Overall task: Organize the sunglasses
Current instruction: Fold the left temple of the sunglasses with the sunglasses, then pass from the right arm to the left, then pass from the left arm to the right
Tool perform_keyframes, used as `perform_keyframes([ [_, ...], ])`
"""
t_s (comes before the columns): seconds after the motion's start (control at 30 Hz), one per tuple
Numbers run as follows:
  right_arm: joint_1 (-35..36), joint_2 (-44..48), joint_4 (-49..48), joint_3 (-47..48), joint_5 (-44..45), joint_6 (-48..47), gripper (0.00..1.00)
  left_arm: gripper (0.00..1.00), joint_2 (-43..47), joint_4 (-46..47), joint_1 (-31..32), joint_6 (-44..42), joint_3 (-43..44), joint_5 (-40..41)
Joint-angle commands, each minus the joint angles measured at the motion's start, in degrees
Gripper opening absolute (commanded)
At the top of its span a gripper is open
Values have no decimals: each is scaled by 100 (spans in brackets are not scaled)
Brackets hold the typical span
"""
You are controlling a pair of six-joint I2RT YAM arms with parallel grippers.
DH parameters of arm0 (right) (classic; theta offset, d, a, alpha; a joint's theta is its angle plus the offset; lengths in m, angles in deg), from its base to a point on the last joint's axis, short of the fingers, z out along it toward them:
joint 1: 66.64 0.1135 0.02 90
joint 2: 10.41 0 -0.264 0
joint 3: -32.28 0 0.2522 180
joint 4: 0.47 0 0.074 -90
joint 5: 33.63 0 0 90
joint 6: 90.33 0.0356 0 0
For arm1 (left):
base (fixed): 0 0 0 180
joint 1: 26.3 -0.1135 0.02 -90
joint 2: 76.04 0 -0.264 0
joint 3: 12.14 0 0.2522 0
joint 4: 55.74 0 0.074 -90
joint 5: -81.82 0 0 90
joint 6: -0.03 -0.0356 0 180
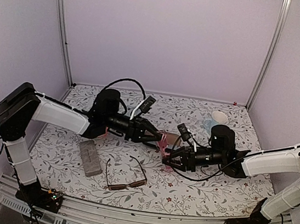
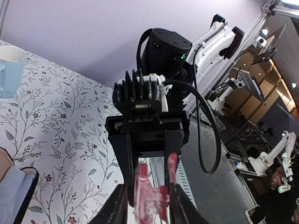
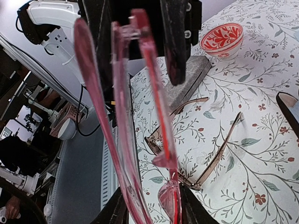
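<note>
aloft, the right hand (image 3: 152,212) clasps pink sunglasses (image 1: 162,143); the grey case (image 1: 89,158) lies shut.

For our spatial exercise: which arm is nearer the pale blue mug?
Right. The right arm passes close beside the pale blue mug; the left arm lies well to its left.

Glossy, smooth plastic in the translucent pink-red sunglasses (image 3: 140,121), clear enough to pass light. Thin dark brown sunglasses (image 1: 125,185): slim frame with a slight sheen, metal or plastic impossible to tell. Grey rectangular case (image 1: 89,158): matt, faintly grained skin. Floral-printed table cover (image 1: 195,190): flat and matt, cloth or paper unclear. Matt black plastic on the left gripper (image 1: 159,137) and the right gripper (image 1: 166,157); smooth, semi-gloss white arm shells (image 1: 61,116). Shiny glazed ceramic look to the pale blue mug (image 2: 9,65) and the red-patterned bowl (image 3: 222,38).
</note>
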Motion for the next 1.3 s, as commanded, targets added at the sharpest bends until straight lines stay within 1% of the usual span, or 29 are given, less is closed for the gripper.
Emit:
perform_keyframes([
  [0.0, -63, 122, -396, -224, -147, 196, 35, 34, -70, 670, -127, 418, -187, -74],
  [0.1, -99, 137, -534, -304, -183, 260, 32, 37, -72, 875, -183, 608, -256, -82],
  [0.3, -138, 64, -893, -369, -197, 481, 29, 38, -88, 910, -219, 658, -279, -47],
  [0.4, -164, -9, -1167, -426, -211, 653, 27, 41, -37, 922, -259, 658, -369, 88],
  [0.53, -229, -147, -1523, -480, -200, 975, 25, 47, 55, 971, -351, 729, -549, 437],
  [0.77, -275, -158, -1937, -518, 184, 1403, 24, 60, 356, 1886, -615, 1322, -1270, 1314],
  [0.8, -276, -177, -2025, -514, 236, 1497, 24, 64, 362, 1955, -600, 1365, -1350, 1411],
  [0.87, -269, -223, -2273, -508, 307, 1656, 23, 66, 330, 2110, -497, 1446, -1422, 1531],
  [1.0, -245, -396, -2672, -440, 333, 1934, 23, 69, 131, 2329, -180, 1588, -1374, 1782],
  [1.17, -167, -536, -2708, -327, 412, 1958, 23, 71, -131, 2818, 130, 1934, -1253, 2045],
  [1.27, -136, -588, -2848, -307, 418, 2021, 24, 73, -211, 2866, 229, 1971, -1234, 2214],
])
